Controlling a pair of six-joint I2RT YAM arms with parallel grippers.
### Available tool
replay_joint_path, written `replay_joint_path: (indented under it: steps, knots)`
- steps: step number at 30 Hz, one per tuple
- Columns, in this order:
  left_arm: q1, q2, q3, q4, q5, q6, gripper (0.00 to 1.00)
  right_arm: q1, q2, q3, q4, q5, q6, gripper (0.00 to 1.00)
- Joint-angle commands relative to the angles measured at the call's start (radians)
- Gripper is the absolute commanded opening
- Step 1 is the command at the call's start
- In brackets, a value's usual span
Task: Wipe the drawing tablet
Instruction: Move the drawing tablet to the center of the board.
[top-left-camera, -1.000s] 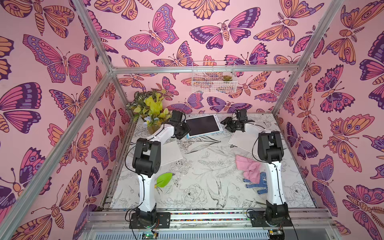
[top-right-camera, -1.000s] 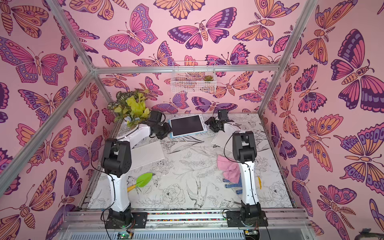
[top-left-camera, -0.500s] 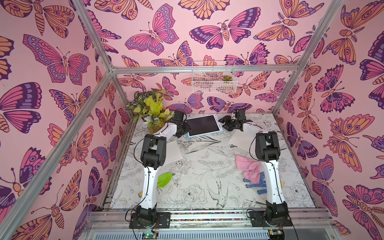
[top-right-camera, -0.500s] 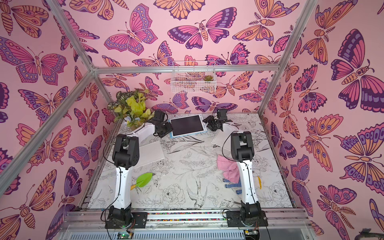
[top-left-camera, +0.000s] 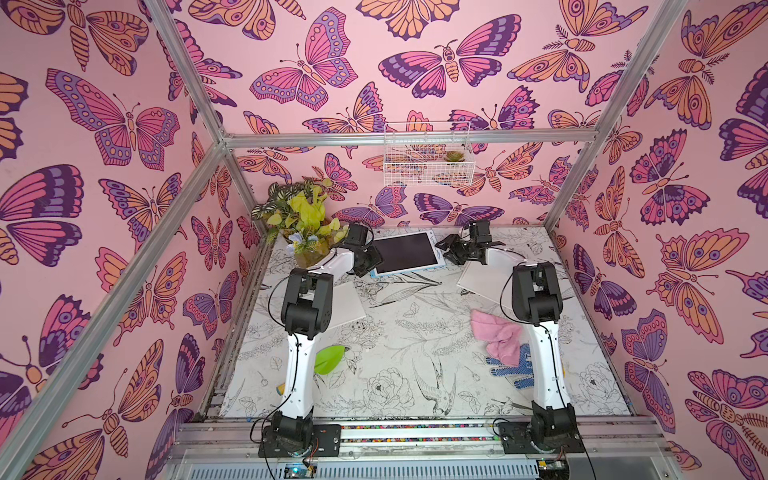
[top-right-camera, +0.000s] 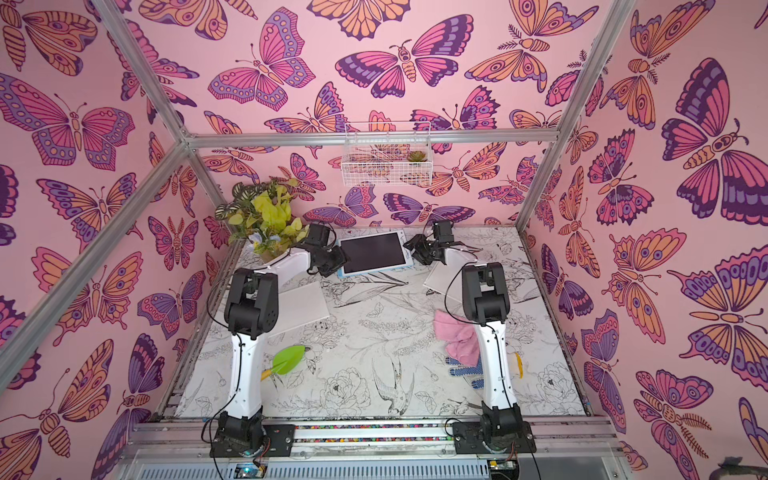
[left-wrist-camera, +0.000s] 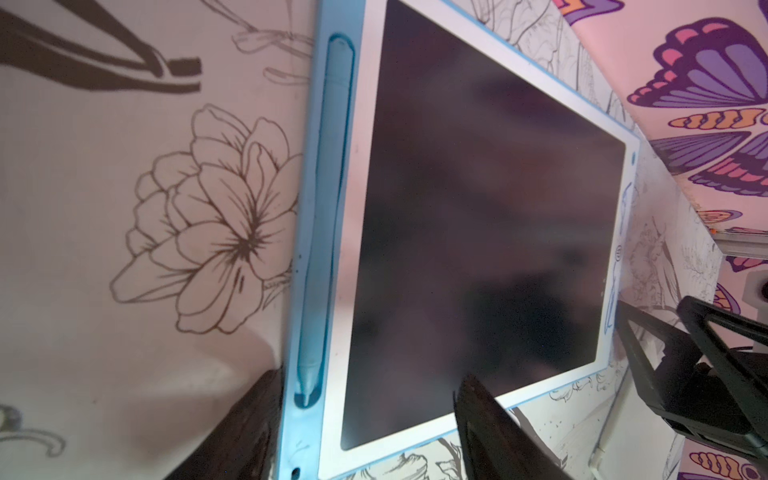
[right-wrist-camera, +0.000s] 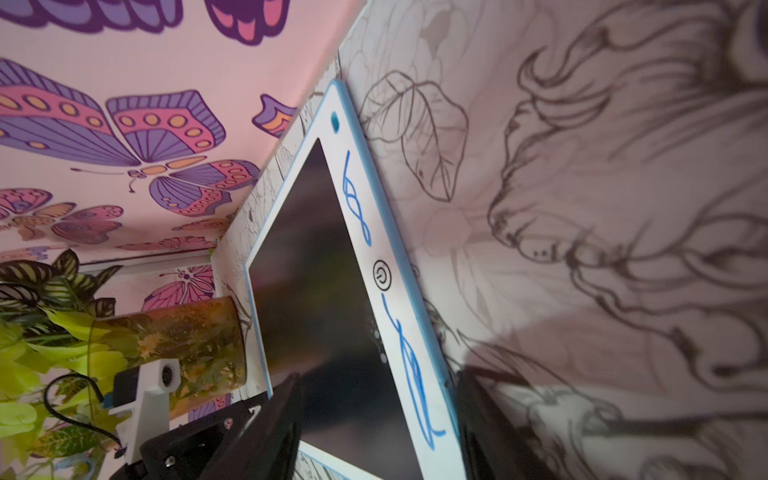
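Firstly, the left claw (top-left-camera: 374, 266), jaws wide, straddles the stylus-side corner of the drawing tablet (top-left-camera: 405, 253). One tablet lies at the far end of the worktop (top-left-camera: 415, 320): dark blank screen, white bezel, pale-blue rim, one blue stylus (left-wrist-camera: 328, 216) docked. Two blue scribbles (right-wrist-camera: 357, 203) flank a power symbol (right-wrist-camera: 381, 275); the right claw (right-wrist-camera: 376, 376), wide, straddles that edge.

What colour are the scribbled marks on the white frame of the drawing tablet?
The marks are blue, clearest in the right wrist view.

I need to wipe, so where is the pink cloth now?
In both top views the pink cloth lies on the table's right side beside the right arm, partly over a blue glove.
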Motion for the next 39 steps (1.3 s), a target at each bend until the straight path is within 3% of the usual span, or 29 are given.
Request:
replay_joint_path:
  steps: [1,16,28,39]
  knots:
    - [-0.036,-0.032,-0.088,-0.018,0.091,-0.01,0.68,0.026,-0.069,-0.088,-0.084,-0.083,-0.056,0.59]
    - [-0.101,-0.292,-0.465,0.008,0.098,-0.07,0.67,0.077,-0.359,-0.499,-0.208,-0.042,-0.173,0.57]
    - [-0.226,-0.547,-0.82,0.056,0.085,-0.188,0.66,0.138,-0.613,-0.829,-0.285,0.065,-0.268,0.57]
    - [-0.294,-0.675,-1.007,0.05,0.084,-0.281,0.67,0.254,-0.72,-0.935,-0.337,0.147,-0.285,0.57]
